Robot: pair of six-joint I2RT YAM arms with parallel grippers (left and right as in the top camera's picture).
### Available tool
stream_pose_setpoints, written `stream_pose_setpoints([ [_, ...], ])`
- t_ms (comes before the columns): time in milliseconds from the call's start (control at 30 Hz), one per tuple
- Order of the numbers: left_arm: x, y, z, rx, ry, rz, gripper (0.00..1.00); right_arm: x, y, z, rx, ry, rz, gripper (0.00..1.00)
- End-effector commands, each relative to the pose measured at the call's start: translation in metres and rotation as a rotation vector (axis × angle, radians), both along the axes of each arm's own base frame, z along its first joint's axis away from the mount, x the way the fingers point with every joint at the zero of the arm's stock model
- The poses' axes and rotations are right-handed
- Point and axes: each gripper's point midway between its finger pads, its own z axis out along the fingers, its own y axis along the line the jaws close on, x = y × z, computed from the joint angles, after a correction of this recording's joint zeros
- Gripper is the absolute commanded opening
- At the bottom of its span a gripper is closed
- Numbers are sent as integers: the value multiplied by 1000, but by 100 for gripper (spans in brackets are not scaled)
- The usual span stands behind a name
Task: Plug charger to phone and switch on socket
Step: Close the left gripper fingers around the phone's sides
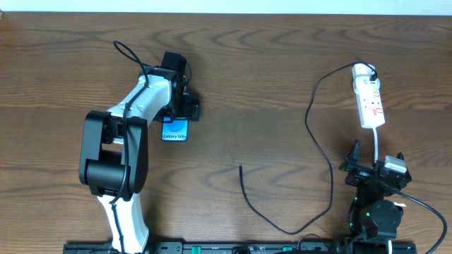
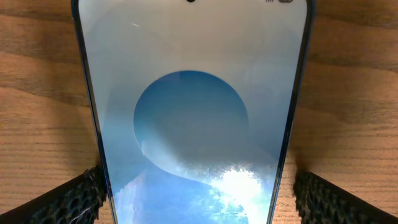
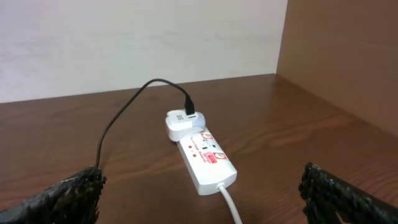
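The phone [image 1: 174, 131] lies flat on the table left of centre, its blue screen up and its far end hidden under my left gripper [image 1: 176, 116]. In the left wrist view the phone [image 2: 193, 112] fills the frame and my left gripper [image 2: 198, 199] stands open astride it, one finger at each long edge. The white socket [image 1: 370, 102] lies at the far right, with a white plug head at its far end. From there the black charger [image 1: 330, 176] loops down to its free tip at mid-table. My right gripper [image 1: 376, 156] is open just in front of the socket [image 3: 202, 155], holding nothing.
The socket's white cord [image 3: 229, 202] runs back between my right fingers [image 3: 62, 199]. A pale wall stands behind the table and a wooden side panel [image 3: 342, 56] rises on the right. Bare wooden table [image 1: 268, 92] lies between phone and charger.
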Motion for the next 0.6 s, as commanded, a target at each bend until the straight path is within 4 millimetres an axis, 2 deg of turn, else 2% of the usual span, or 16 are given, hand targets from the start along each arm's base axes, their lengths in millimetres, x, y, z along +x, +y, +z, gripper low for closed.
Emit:
stream_pose_setpoints([
  [0, -7, 3, -12, 13, 40, 0, 98, -1, -3, 1, 13, -8, -16, 99],
  [567, -7, -1, -12, -8, 42, -2, 98, -1, -3, 1, 13, -8, -16, 99],
])
